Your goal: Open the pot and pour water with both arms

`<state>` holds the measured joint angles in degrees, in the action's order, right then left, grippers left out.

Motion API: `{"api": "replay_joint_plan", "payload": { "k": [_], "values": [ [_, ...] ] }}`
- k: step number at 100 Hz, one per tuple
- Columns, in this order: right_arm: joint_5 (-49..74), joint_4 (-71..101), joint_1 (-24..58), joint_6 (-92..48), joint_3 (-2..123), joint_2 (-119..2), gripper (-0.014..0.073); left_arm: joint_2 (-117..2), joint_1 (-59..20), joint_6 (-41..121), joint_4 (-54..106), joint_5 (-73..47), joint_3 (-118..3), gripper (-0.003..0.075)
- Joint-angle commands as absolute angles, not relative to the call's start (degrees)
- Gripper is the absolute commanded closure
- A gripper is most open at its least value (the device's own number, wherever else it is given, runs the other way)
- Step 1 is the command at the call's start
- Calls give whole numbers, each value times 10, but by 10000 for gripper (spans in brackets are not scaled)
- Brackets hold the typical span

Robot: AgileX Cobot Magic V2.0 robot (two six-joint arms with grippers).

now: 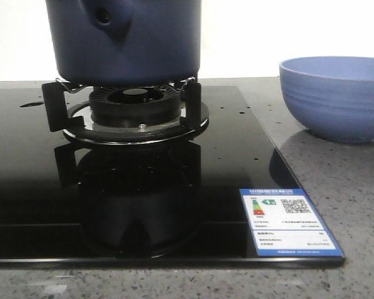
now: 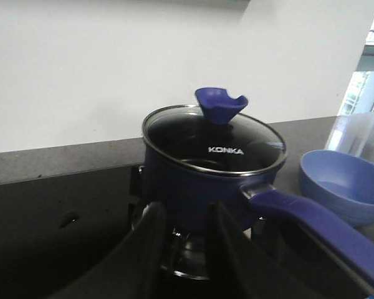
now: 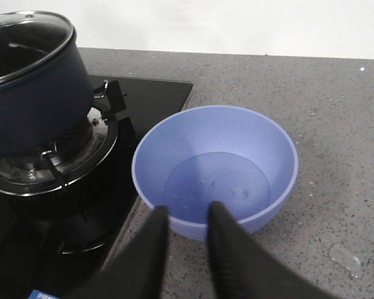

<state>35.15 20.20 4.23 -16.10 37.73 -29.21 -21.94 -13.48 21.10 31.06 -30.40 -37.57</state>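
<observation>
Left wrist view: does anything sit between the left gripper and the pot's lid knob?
Nothing visible does. The left gripper faces the pot on the burner, and the glass lid with its blue knob is unobstructed. The bowl sits off to the side.

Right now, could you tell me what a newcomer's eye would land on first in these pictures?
First, the dark navy pot on the burner of the black cooktop, its glass lid on, topped by a blue knob. Next, the lighter blue bowl on the speckled counter to its right, and the energy label at the cooktop's near right corner.
</observation>
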Motion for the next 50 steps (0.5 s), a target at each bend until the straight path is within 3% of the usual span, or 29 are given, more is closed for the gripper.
{"api": "replay_joint_plan", "payload": {
  "k": [1,10,33,50],
  "values": [
    [317,206,44,-170,398,-299,184,-229,-154,212,335,-242,-395,367],
    [317,206,44,-170,398,-299,131,-229,-166,212,335,-232,-395,306],
    [314,207,44,-170,398,-299,134,-260,-189,221,361,-221,-395,318],
    [312,208,44,-170,398,-299,134,-322,-206,313,452,-182,-395,318]
  ]
}}
